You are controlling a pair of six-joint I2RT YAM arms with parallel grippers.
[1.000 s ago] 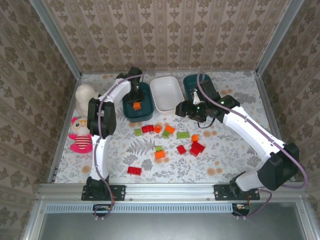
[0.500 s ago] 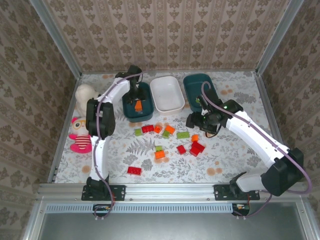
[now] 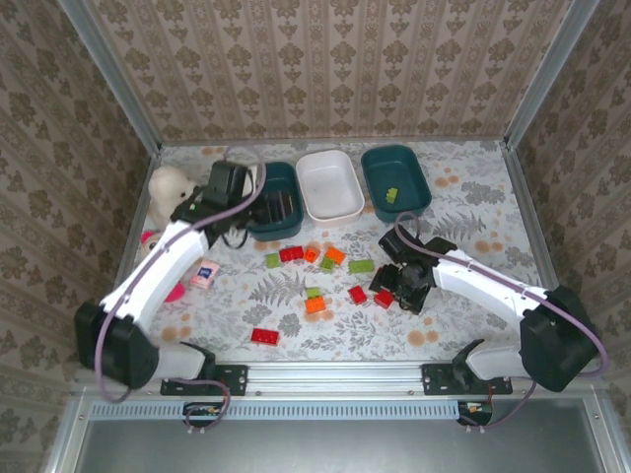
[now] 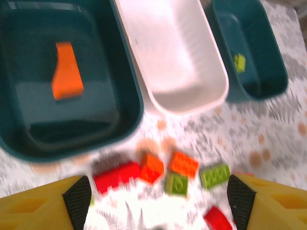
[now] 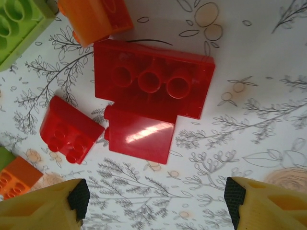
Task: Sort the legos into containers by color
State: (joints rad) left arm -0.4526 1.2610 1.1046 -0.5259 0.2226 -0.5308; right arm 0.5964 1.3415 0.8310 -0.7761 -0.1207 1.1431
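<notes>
Surface: leafy-print cloth, glossy studded legos lay loose on it
Left teal tub: held one orange brick
Right teal tub: held a green brick
Left pincer: gaped open
Right pincer: open too, above red bricks

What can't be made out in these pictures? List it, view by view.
Left wrist view: motion blur smears the red plastic brick and its neighbours; studs uncountable.
Right wrist view: the light green plastic brick is cut off by the top-left corner; length unknown.
Top view: the right gripper overlaps the red brick cluster; the light green piece in the right dark teal plastic tub is too small to tell its shape.
</notes>
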